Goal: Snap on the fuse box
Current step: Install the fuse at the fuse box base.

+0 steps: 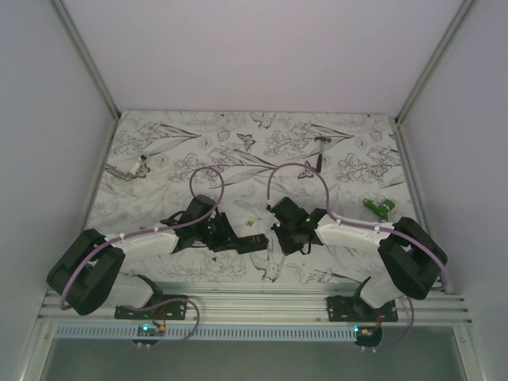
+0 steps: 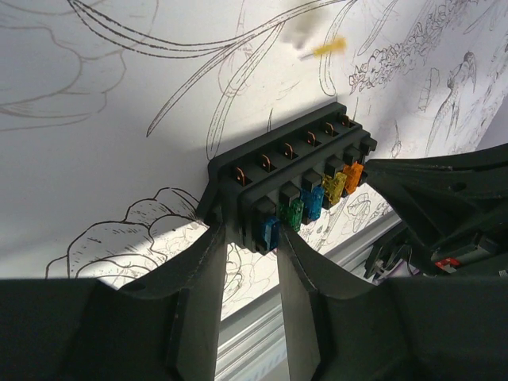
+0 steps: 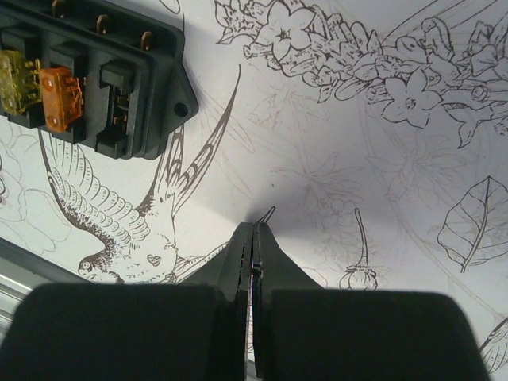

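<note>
The fuse box (image 2: 294, 178) is a black rectangular block with a row of blue, green, yellow and orange fuses on one face. It hangs just above the flowered cloth. My left gripper (image 2: 250, 234) is shut on its near end, one finger on each side. From above, the box (image 1: 248, 240) lies between the two wrists, with the left gripper (image 1: 232, 238) on its left. My right gripper (image 3: 253, 226) is shut with nothing in it and hovers over the cloth just right of the box (image 3: 95, 79). In the top view the right gripper (image 1: 279, 235) sits close beside the box.
A small yellow piece (image 2: 327, 48) lies on the cloth beyond the box. A green object (image 1: 379, 208) sits at the right. A small hammer (image 1: 317, 151) lies at the back, and a metal tool (image 1: 131, 169) at the back left. The aluminium rail (image 1: 254, 305) runs along the near edge.
</note>
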Controlling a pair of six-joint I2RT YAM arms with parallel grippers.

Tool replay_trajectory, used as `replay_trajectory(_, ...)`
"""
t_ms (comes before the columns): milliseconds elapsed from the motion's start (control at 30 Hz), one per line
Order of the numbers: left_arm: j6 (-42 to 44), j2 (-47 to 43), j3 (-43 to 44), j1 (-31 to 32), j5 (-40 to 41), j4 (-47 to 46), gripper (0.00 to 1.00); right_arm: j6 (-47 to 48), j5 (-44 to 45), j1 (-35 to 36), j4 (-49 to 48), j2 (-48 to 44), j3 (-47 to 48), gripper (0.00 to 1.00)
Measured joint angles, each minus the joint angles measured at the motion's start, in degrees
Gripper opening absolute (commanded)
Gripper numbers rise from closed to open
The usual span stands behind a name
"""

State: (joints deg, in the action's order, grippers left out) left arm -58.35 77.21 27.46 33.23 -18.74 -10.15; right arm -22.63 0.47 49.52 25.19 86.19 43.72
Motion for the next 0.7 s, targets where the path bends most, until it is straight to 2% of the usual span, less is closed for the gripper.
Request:
replay_trajectory(67,0.0,-0.02,0.0,0.0,0.0,0.09,0.34,-0.04,0.0,0.0,0.26,0.07,0.15,0.0)
replay_trajectory(233,0.0,-0.2,0.02,-0.02,0.17,0.31,0.39,0.0,0.0,0.0,3.04,-1.53,1.31,0.11)
replay_trajectory(300,0.09,-0.5,0.02,-0.09,0.42,1.14,0.43,0.17,0.07,0.0,4.24,-2.45,3.63,0.21)
replay_trajectory(433,1.07,-2.08,0.63,-0.74,0.96,4.44,0.52,1.05,0.55,0.0,4.15,-2.08,10.67,0.32)
replay_trajectory(467,1.42,-3.06,1.01,-0.96,1.25,5.44,0.55,1.29,0.79,0.0,3.89,-1.44,12.63,0.36)
replay_trajectory(700,4.66,-12.55,3.13,-4.55,3.13,10.75,0.63,2.32,2.86,0.2,2.29,10.49,23.63,0.43)
